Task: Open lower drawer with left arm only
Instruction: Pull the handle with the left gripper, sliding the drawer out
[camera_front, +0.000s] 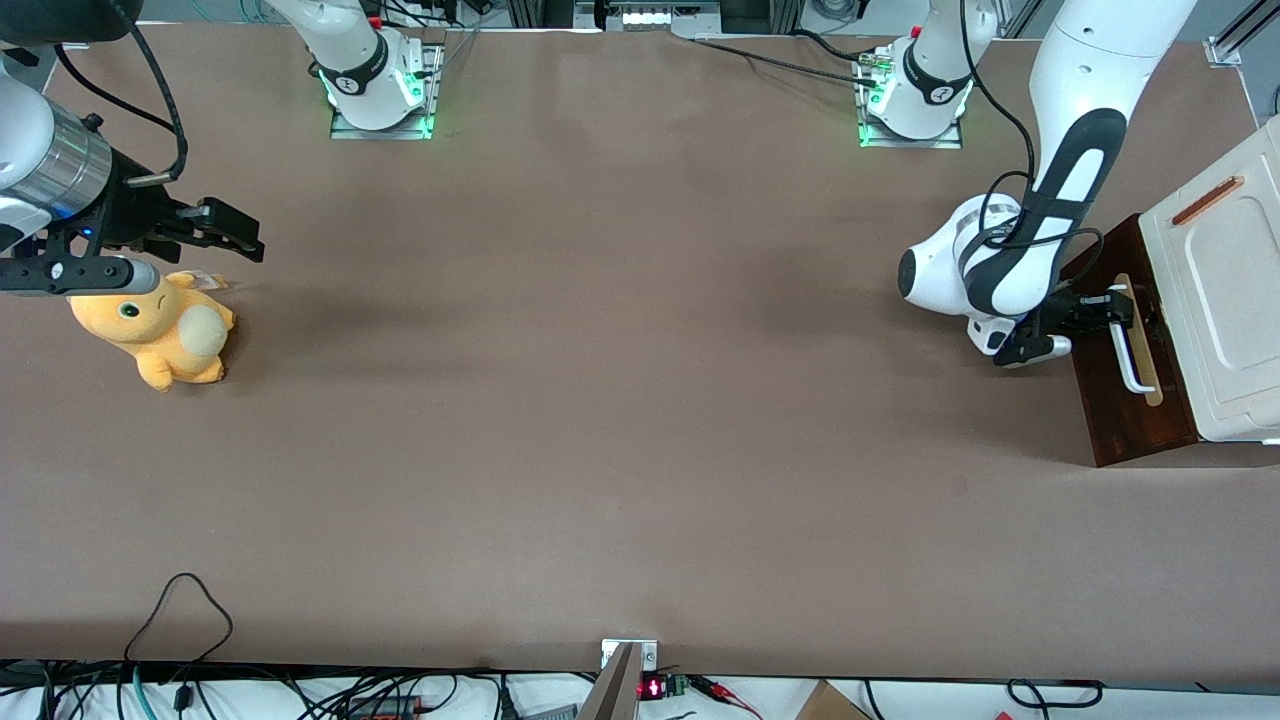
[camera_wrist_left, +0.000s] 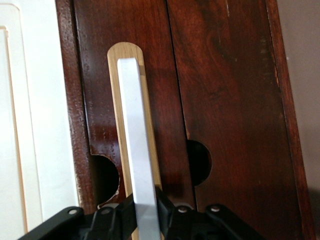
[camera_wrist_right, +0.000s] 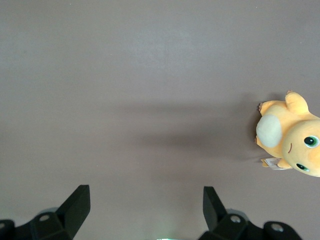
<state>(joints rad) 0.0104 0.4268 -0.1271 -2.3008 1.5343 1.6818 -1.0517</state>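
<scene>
We see a wide worktop (camera_front: 600, 400) covered in plain brown material, matte and faintly creased, with soft shadows across it. Along its edge nearest the front camera run tangled black cables (camera_front: 180, 620) and a small box with a red display (camera_front: 652, 687). At the 12 o'clock edge two arm bases (camera_front: 910, 100) stand on metal plates lit green.

At the working arm's end of the worktop, around 3 o'clock from the centre, stands a cabinet with a cream-white top (camera_front: 1220, 290). Its dark brown wood face carries the lower drawer (camera_front: 1125, 400), which looks closed, its front level with the neighbouring front in the wrist view. A white bar handle (camera_front: 1128, 350) sits on a pale wood strip (camera_front: 1145, 340).

The left arm (camera_front: 1050, 200) bends down from 12 o'clock to the drawer front. Its gripper (camera_front: 1105, 310) is at the end of the handle farther from the front camera. In the left wrist view the black fingers (camera_wrist_left: 162, 205) sit either side of the handle (camera_wrist_left: 137, 150), close against it and seemingly clamped on the bar. The wood strip (camera_wrist_left: 116, 100) and two half-round cutouts (camera_wrist_left: 199, 161) in the glossy wood show beside it.

Toward the parked arm's end, near 9 o'clock, lies an orange plush toy (camera_front: 160, 330).
</scene>
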